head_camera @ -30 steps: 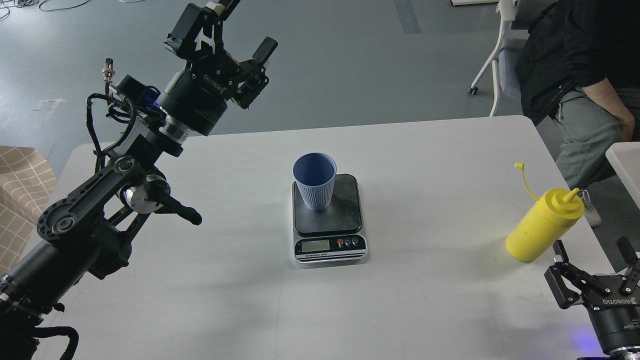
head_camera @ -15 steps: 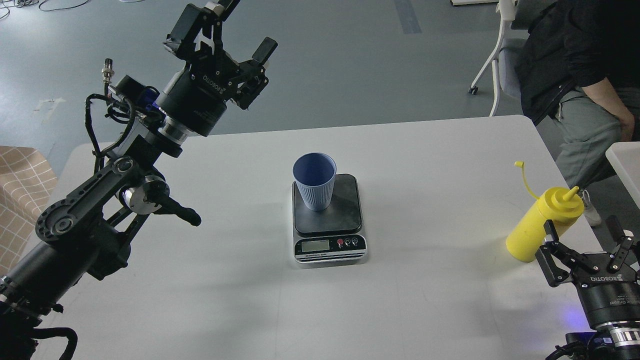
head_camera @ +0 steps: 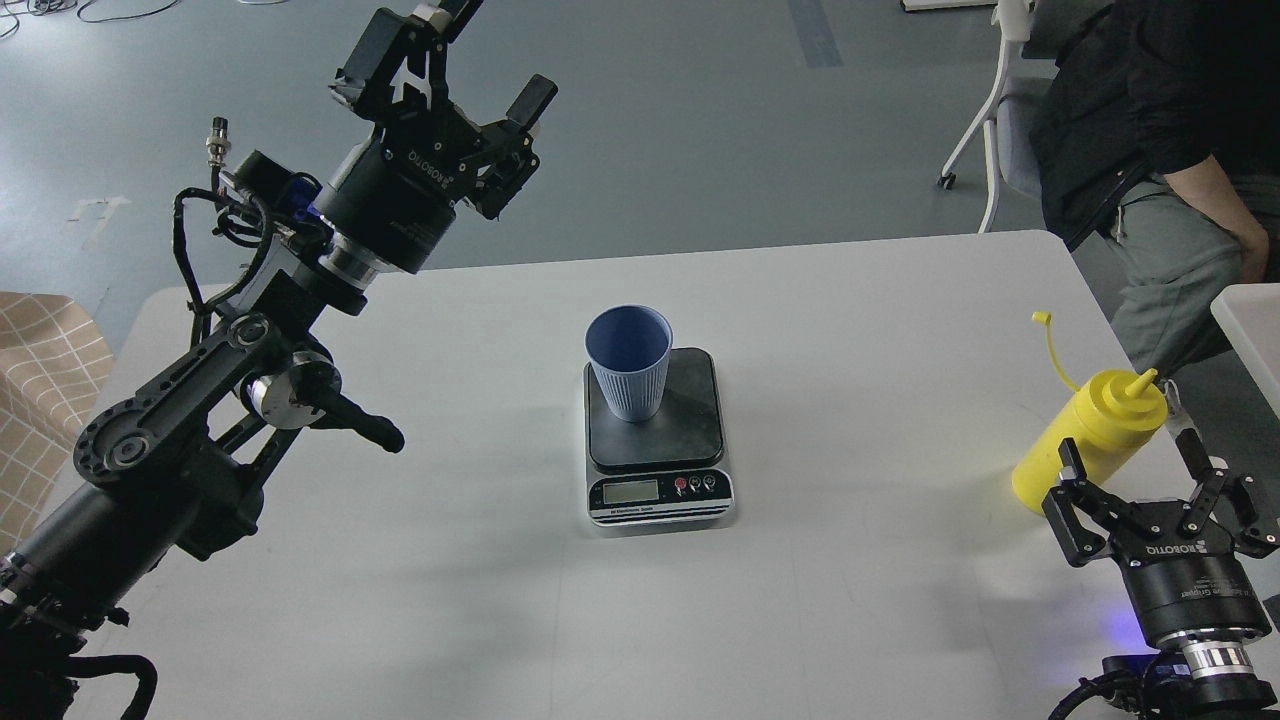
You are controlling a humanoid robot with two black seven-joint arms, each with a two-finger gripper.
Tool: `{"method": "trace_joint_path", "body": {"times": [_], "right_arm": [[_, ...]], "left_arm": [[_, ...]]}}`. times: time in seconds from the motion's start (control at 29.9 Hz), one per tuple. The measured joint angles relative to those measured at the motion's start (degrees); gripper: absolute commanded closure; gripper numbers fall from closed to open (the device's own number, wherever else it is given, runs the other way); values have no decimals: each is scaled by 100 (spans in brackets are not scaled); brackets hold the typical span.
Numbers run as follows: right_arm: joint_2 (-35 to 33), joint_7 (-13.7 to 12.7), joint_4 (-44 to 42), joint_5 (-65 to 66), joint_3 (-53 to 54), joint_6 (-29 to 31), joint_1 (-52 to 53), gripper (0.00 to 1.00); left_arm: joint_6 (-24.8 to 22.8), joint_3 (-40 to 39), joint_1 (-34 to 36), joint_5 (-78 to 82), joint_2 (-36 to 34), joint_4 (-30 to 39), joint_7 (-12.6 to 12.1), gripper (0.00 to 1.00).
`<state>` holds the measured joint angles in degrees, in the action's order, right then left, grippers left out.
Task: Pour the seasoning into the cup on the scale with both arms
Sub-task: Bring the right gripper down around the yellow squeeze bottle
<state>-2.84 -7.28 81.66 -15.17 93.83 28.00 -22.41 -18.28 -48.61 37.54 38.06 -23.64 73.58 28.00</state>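
The light blue ribbed cup (head_camera: 628,362) stands upright on the back left of the scale (head_camera: 657,435), a black platform with a silver front panel, at the table's middle. The yellow seasoning bottle (head_camera: 1092,435) stands near the table's right edge, its tethered cap hanging open up and to the left. My right gripper (head_camera: 1130,447) is open, its fingers (head_camera: 1070,463) just in front and to the right of the bottle, not closed on it. My left gripper (head_camera: 490,55) is open and empty, raised high beyond the table's back left, far from the cup.
A white table (head_camera: 480,580) carries everything. A seated person (head_camera: 1160,150) and a white chair (head_camera: 1000,120) are beyond the back right corner. A second white surface (head_camera: 1252,330) shows at the right edge. A checked cloth (head_camera: 40,380) is at the left.
My right gripper has moved forward and to the left, from in front of the bottle to close at its front right. The bottle shifted slightly. The left arm has barely moved.
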Motion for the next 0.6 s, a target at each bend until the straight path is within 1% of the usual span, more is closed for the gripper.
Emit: {"method": "trace_joint_path", "body": {"times": [0.43, 0.5, 0.57, 0.6], "right_arm": [[139, 2, -716, 357, 15, 0, 511, 0], [155, 4, -785, 407, 19, 0, 582, 1], [156, 8, -885, 435, 23, 0, 688, 4], [156, 8, -929, 464, 24, 0, 740, 4]], "left_arm": [[0, 0, 5, 0, -8, 0, 0, 2], [0, 0, 5, 0, -3, 0, 0, 2], [-3, 0, 4, 0, -7, 28, 0, 2], [-4, 0, 1, 0, -15, 55, 0, 2]]}}
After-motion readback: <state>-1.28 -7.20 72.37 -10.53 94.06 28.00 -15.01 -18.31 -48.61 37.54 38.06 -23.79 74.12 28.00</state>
